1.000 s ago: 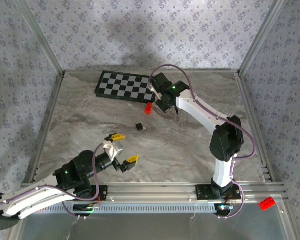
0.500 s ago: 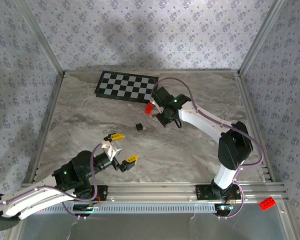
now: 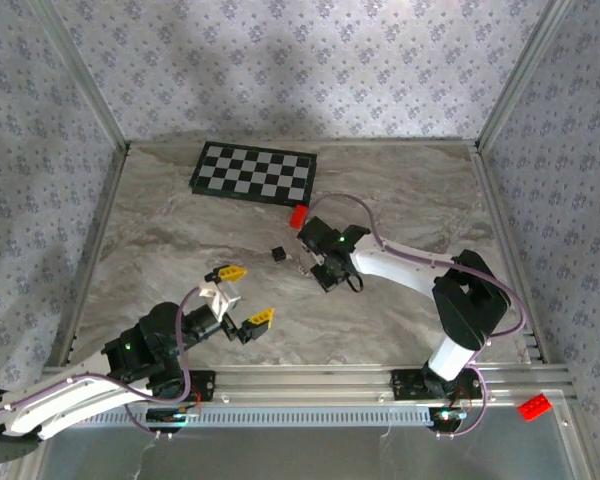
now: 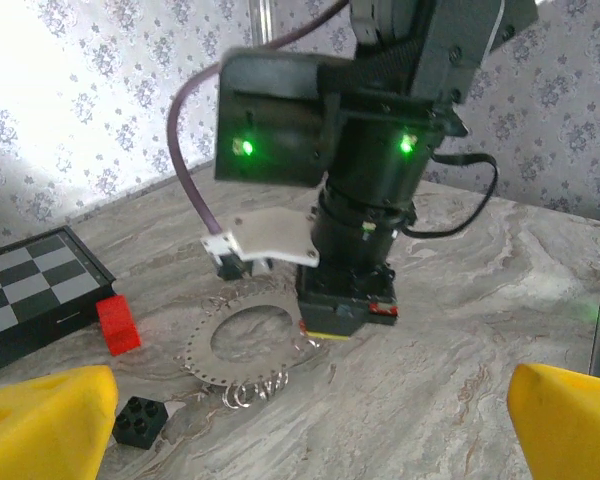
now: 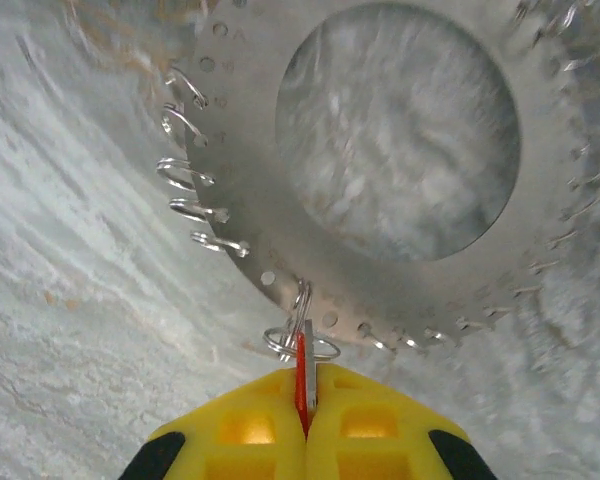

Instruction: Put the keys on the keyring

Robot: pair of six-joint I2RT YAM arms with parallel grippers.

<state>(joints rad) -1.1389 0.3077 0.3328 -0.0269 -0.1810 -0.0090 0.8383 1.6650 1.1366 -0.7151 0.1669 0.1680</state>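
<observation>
From above, the right tool (image 3: 323, 270) is bent low over the table (image 3: 400, 190) just beside the black cube (image 3: 277, 254), with the red block (image 3: 298, 215) a little beyond it; the left tool (image 3: 245, 296) hangs near its own base, its yellow fingers spread wide with nothing between them. Through the left wrist camera the keyring (image 4: 242, 345) lies flat on the table, a toothed grey disc with a hollow middle and small wire loops along its edge, and the right tool points straight down at its rim, a sliver of red showing at the tip. The right wrist camera shows those fingers pressed together on the key (image 5: 301, 385), held edge-on and thin, its end meeting a small split ring (image 5: 300, 335) that hangs from a hole in the keyring's rim. I'd judge this to be the threading step itself: the key's end has to be eased into that loop, which calls for a slow, fine push without dragging the keyring across the table
</observation>
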